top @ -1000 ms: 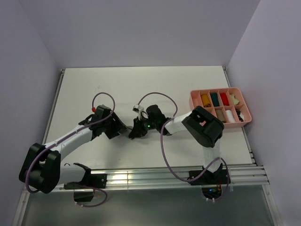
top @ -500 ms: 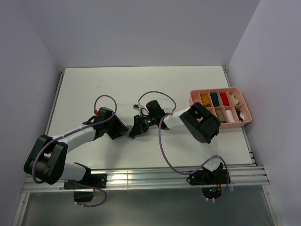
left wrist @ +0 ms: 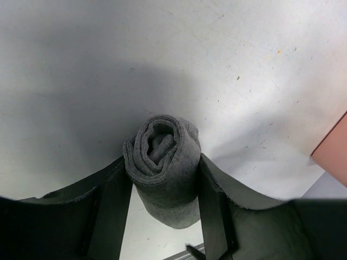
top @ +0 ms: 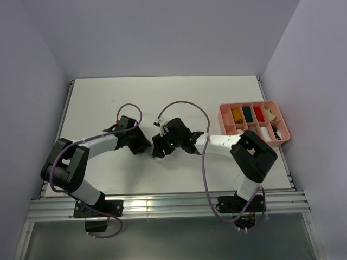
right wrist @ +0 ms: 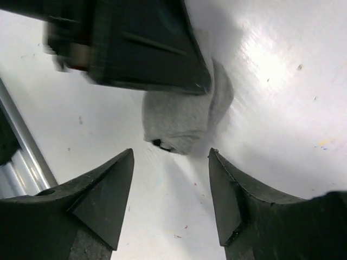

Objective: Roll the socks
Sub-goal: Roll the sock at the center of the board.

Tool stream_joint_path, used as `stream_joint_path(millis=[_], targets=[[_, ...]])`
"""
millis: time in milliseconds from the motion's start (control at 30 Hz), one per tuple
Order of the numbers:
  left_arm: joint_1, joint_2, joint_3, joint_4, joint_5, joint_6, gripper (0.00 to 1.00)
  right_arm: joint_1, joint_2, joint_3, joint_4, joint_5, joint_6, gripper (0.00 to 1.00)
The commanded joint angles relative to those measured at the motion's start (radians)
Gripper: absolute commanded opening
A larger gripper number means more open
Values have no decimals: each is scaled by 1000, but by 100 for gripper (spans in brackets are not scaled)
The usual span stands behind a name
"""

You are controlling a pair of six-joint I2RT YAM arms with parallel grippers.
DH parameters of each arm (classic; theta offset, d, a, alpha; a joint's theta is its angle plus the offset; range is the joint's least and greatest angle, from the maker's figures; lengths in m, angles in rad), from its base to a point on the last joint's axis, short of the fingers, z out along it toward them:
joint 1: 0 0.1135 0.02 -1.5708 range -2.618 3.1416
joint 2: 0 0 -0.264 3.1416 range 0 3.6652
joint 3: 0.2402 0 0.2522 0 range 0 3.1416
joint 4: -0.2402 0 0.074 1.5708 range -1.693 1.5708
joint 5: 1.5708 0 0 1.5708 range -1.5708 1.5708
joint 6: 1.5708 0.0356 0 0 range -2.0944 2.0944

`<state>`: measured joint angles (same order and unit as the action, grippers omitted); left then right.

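Near the middle of the white table (top: 162, 97), top view: the left gripper (top: 142, 144) and the right gripper (top: 159, 149) meet tip to tip, the left arm reaching in from the near left and the right arm from the near right. What lies between them is hidden by the dark gripper bodies, and finger spacing cannot be judged here. A pink tray (top: 222, 118) sits at the right edge of the table, well apart from the grippers. Its compartments hold small rolled bundles (top: 248, 113) in mustard, teal, red, cream and white.

Left wrist view: the left gripper (left wrist: 162, 165) is clamped on a grey sock (left wrist: 165, 189), one dark finger pressed against each side. The sock is wound into a tight roll with its spiral end facing the camera, and it rests on the table surface. A corner of the pink tray (left wrist: 333, 151) shows at the right edge.

Right wrist view: the right gripper (right wrist: 171, 162) has its fingers spread apart with nothing between them. The grey sock (right wrist: 179, 122) lies just beyond the fingertips, not touched by them. The dark body of the left gripper (right wrist: 135, 43) covers the far part of the sock.
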<state>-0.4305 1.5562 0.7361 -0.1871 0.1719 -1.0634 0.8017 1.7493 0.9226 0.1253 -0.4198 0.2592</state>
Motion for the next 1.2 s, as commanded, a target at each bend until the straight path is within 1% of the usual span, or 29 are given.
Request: stream_joint_path(millis=[0, 33, 67, 133, 167, 233, 267, 300, 367, 400, 500, 767, 900, 1033, 1067, 1133, 1167], targets=[[-10, 73, -12, -169, -52, 85, 53, 94, -92, 10, -36, 300, -132, 65], [-10, 76, -9, -173, -49, 89, 53, 115, -94, 13, -38, 338, -162, 65], [-10, 85, -3, -179, -49, 95, 53, 137, -93, 28, -39, 408, -175, 66], [-10, 94, 11, -187, -45, 102, 53, 195, -74, 51, -49, 473, -211, 66], [-10, 103, 17, -190, -38, 106, 53, 215, -56, 71, -49, 539, -225, 68], [-11, 111, 25, -196, -32, 112, 53, 267, -33, 93, -49, 601, -248, 68], [-11, 123, 28, -198, -26, 120, 53, 281, -21, 113, -50, 627, -248, 69], [-11, 128, 37, -204, -22, 121, 52, 295, 1, 119, -47, 691, -280, 69], [-10, 140, 45, -212, -14, 131, 53, 332, 19, 133, -33, 740, -317, 71], [-10, 143, 54, -219, -14, 134, 53, 343, 39, 137, -21, 798, -340, 71], [-11, 159, 74, -236, -11, 149, 53, 376, 76, 157, -13, 852, -376, 72], [-11, 203, 112, -276, 5, 186, 52, 438, 211, 205, 14, 1074, -489, 72], [-11, 219, 129, -295, 8, 200, 52, 442, 272, 214, 13, 1119, -523, 72], [-11, 235, 146, -313, 9, 224, 52, 442, 335, 214, -4, 1167, -522, 69], [-11, 238, 152, -318, 12, 229, 52, 442, 355, 214, -7, 1171, -520, 65], [-11, 248, 155, -322, 14, 240, 52, 441, 366, 208, -22, 1167, -509, 60], [-11, 249, 160, -325, 17, 243, 52, 441, 377, 206, -29, 1167, -505, 54]])
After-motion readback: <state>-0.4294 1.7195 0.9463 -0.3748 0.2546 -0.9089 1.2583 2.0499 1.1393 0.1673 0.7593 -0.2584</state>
